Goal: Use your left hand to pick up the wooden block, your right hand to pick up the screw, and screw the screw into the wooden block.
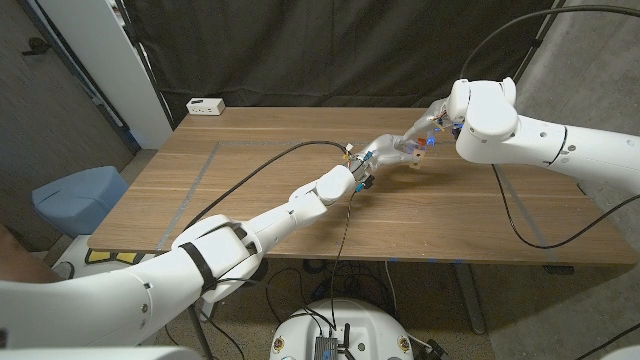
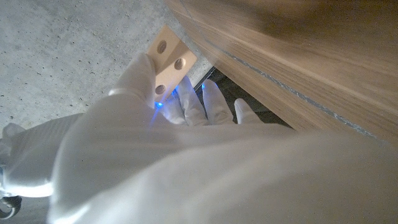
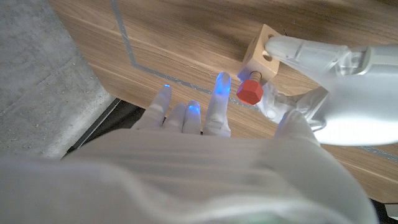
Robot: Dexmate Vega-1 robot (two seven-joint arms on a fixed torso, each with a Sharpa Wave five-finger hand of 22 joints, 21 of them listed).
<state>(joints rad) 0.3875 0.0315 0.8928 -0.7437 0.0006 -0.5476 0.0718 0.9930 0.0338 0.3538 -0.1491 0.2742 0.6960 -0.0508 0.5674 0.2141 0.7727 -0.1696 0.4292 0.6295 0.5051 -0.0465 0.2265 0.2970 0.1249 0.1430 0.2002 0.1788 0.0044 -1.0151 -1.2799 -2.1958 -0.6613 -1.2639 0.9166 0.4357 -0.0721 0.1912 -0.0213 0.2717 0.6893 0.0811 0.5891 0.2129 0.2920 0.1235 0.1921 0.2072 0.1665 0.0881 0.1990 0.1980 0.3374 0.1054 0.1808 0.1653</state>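
Observation:
My left hand holds the pale wooden block above the table's middle; three round holes show on one face. From the right wrist the block shows with a finger of my left hand over its top. The screw, with a red head, sticks out of the block's side. My right hand meets the left one from the right. Its thumb and a fingertip are near the red head. How deep the screw sits is hidden.
A white power strip lies at the table's far left corner. Grey tape lines mark the wood. A black cable runs along my left arm. A blue bin stands on the floor to the left.

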